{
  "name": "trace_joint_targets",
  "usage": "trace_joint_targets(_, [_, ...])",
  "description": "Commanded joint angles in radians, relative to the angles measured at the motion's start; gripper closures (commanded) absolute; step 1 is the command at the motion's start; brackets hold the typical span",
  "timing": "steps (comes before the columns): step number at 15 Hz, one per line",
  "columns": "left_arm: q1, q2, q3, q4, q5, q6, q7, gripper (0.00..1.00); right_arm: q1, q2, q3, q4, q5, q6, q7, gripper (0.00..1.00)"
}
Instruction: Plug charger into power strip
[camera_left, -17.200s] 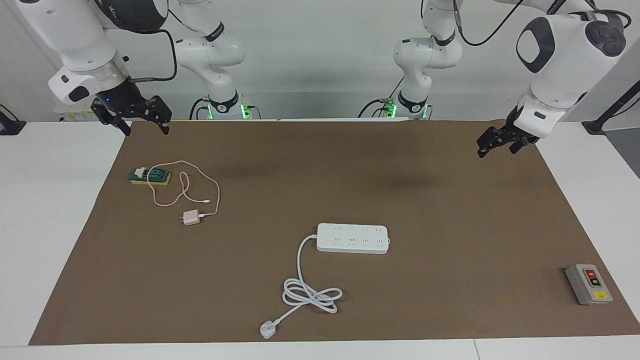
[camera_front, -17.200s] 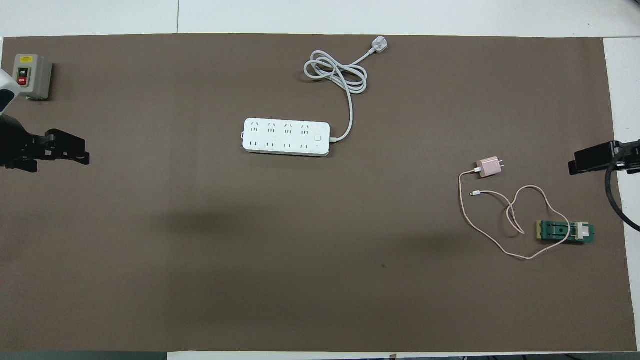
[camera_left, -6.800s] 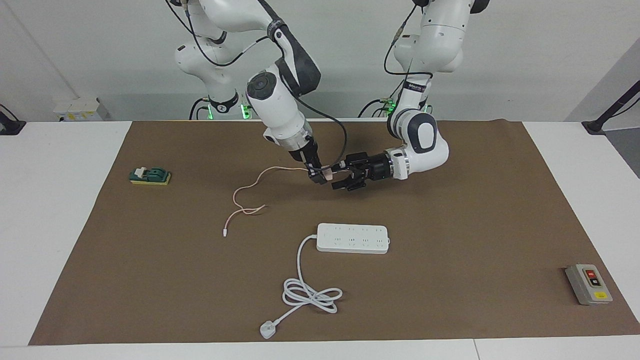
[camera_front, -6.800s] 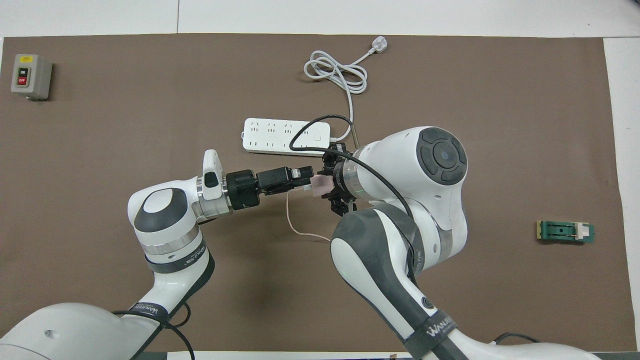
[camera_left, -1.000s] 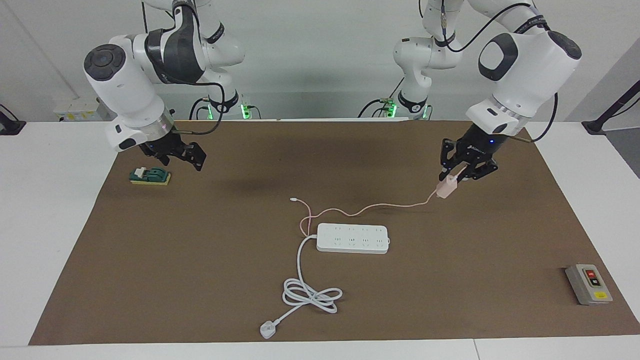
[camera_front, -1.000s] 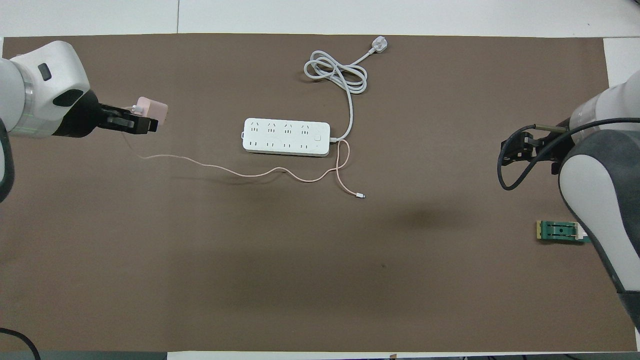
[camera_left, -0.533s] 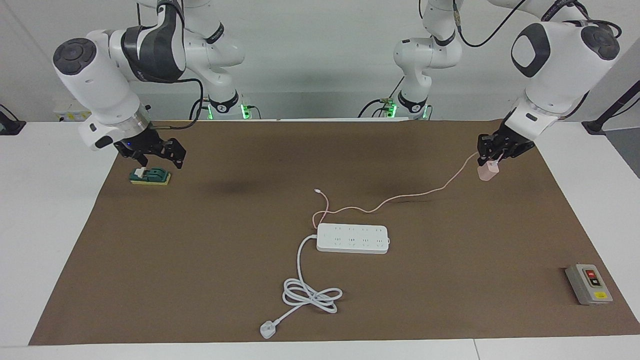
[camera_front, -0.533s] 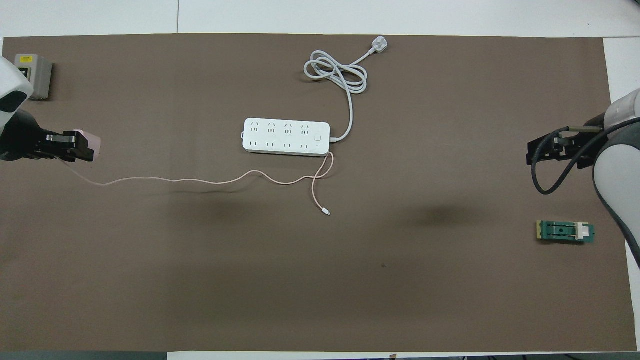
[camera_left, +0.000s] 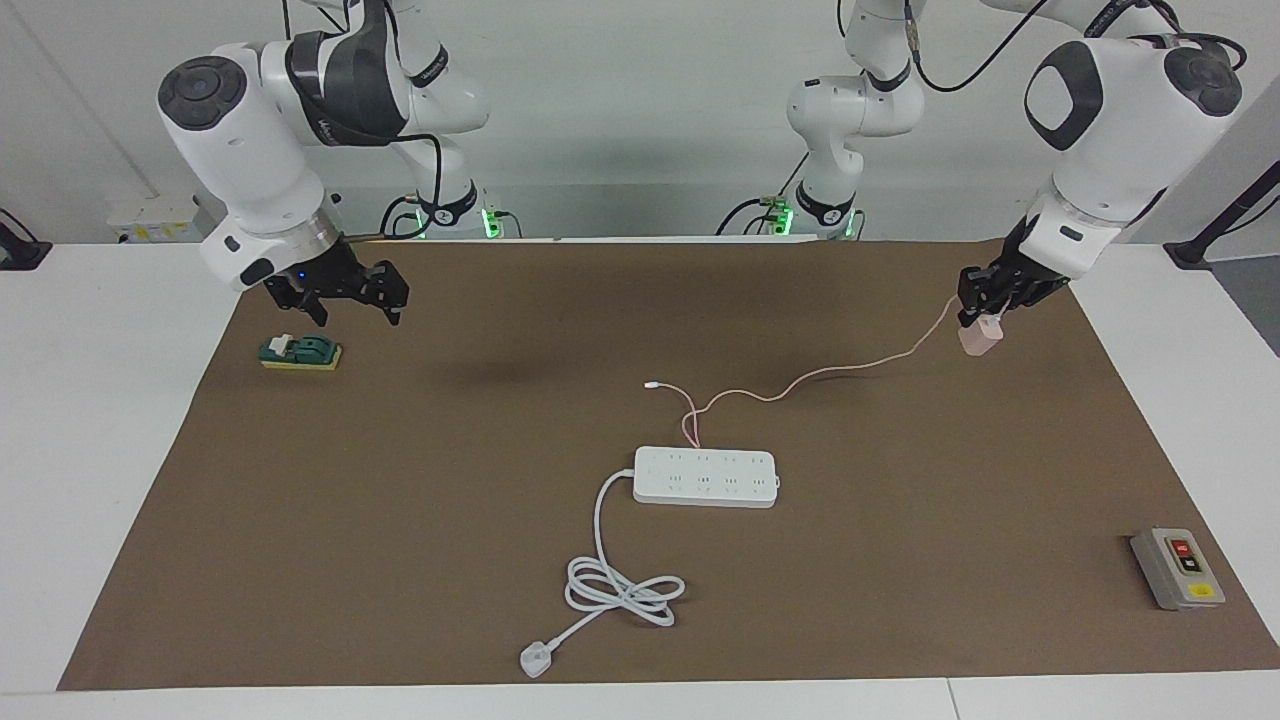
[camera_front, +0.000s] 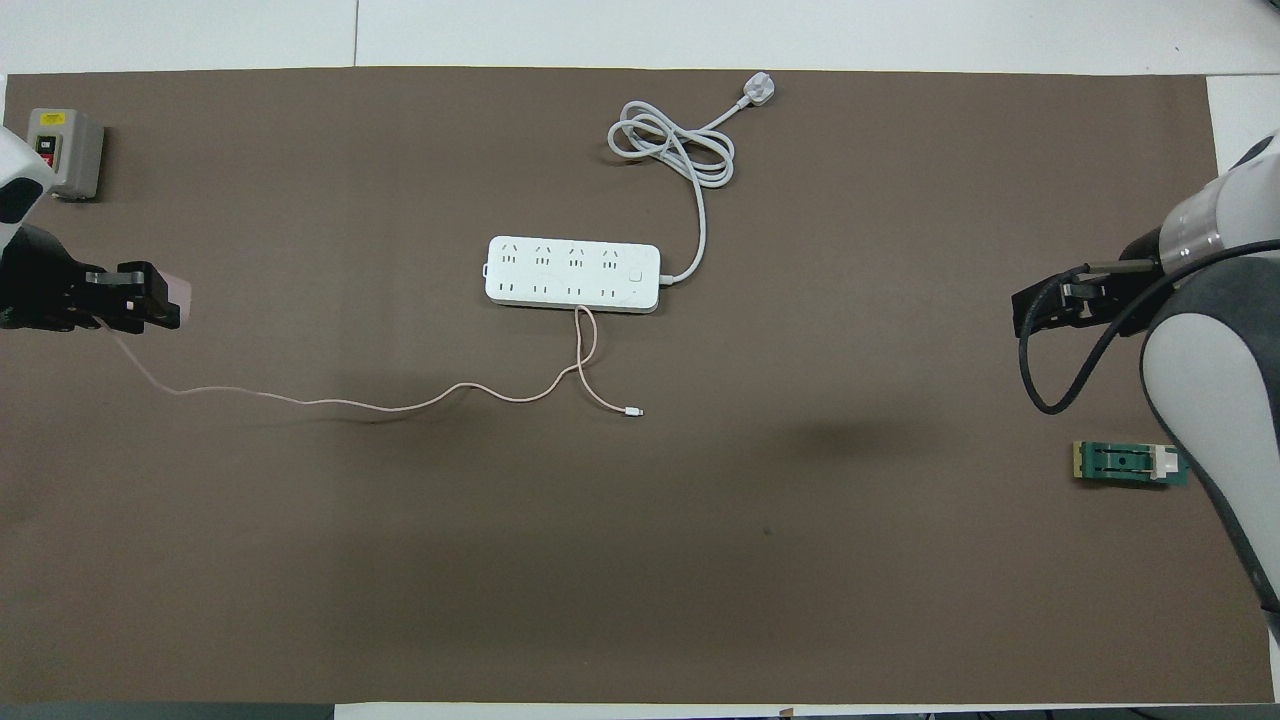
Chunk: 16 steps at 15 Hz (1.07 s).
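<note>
The left gripper (camera_left: 982, 318) pinches the charger (camera_left: 977, 340) above the mat's left-arm end; its cable (camera_left: 800, 380) has dragged closer. The right gripper (camera_left: 345, 300), spread, has moved inward and down. Farther off, the power strip (camera_left: 705, 476) waits unplugged.

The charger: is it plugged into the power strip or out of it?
Out. The charger hangs in the left end effector above the mat, apart from the power strip, whose sockets look empty.

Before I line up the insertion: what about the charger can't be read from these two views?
- Charger prongs: hidden in the facing view by the left gripper; overhead, only a pink sliver shows.
- Power strip socket shapes: too small in both views.
</note>
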Motion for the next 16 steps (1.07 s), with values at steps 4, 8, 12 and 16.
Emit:
trace_joint_targets(4, [0.019, -0.022, -0.009, -0.019, 0.029, 0.003, -0.071, 1.00, 0.023, -0.033, -0.042, -0.009, -0.003, -0.023, -0.001, 0.00])
trace_joint_targets(8, [0.009, -0.029, -0.011, -0.022, 0.029, -0.033, -0.231, 1.00, 0.023, -0.032, -0.095, -0.006, 0.000, 0.001, -0.007, 0.00])
trace_joint_targets(12, [0.019, -0.035, -0.011, -0.019, 0.036, -0.038, -0.567, 1.00, 0.023, -0.024, -0.091, 0.006, -0.008, 0.035, -0.009, 0.00])
trace_joint_targets(16, [0.000, -0.034, -0.018, -0.031, 0.079, 0.045, -0.893, 1.00, 0.022, -0.026, -0.088, 0.004, -0.010, 0.030, -0.007, 0.00])
